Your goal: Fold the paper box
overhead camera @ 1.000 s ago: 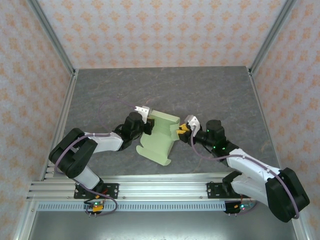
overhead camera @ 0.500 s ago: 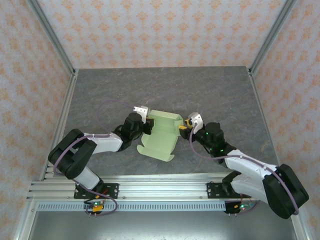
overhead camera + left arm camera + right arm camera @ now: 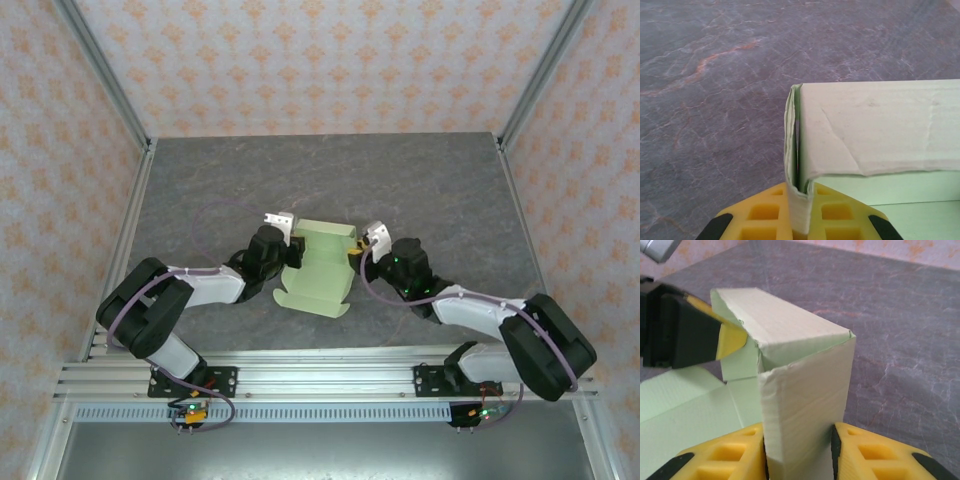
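Note:
The paper box (image 3: 318, 272) is pale yellow-green card, half folded, lying mid-table between both arms. Its far wall stands up, and a flat flap with scalloped tabs reaches toward the near edge. My left gripper (image 3: 293, 248) is shut on the box's far left corner; in the left wrist view the yellow fingers (image 3: 767, 212) pinch a doubled wall of card (image 3: 880, 130). My right gripper (image 3: 357, 250) is part open around the far right corner. In the right wrist view its pads stand on both sides of the upright end wall (image 3: 805, 390), and the left gripper's fingertip (image 3: 732, 339) shows at the other corner.
The grey stone-patterned table (image 3: 400, 180) stretches open behind and to both sides of the box. Aluminium rails (image 3: 320, 385) carry the arm bases at the near edge. Patterned walls and metal posts (image 3: 100, 75) close in the workspace.
The right gripper has slid along the box's right side toward its far corner and opened a little around the raised end wall. The box has shifted slightly left. The left gripper has kept its grip.

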`<state>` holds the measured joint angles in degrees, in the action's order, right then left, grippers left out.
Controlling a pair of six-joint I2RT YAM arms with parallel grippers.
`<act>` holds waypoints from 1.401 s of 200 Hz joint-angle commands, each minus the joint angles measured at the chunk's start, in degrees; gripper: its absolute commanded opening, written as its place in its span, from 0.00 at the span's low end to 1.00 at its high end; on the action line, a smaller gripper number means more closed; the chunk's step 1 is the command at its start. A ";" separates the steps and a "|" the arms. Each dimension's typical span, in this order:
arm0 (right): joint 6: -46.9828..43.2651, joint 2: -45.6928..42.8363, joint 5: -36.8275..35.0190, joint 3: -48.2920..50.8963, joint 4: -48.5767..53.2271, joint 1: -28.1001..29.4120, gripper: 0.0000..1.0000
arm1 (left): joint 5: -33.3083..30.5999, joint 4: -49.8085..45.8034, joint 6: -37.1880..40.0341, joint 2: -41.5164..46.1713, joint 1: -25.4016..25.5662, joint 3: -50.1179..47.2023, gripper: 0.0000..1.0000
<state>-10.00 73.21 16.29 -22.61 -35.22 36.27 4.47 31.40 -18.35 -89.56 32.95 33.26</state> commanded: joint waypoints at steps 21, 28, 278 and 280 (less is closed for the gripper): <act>6.04 4.43 -18.80 -1.33 -9.76 5.26 0.38 | -8.98 -1.09 -4.64 4.08 4.04 -1.00 0.00; 7.47 5.37 -21.88 -1.74 -10.24 5.60 0.39 | -10.47 -1.49 -5.28 4.34 4.78 -1.07 0.00; 19.69 14.70 -43.73 -12.20 -4.00 15.14 0.54 | -43.97 -23.35 -21.63 5.22 15.50 4.96 0.00; 19.61 14.49 -43.57 -12.15 -3.92 15.14 0.54 | -43.92 -23.52 -21.60 5.19 15.48 5.06 0.00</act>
<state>11.53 90.19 -30.11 -34.87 -41.30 51.90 -34.89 11.70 -38.17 -82.83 48.38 36.80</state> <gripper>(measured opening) 0.527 0.082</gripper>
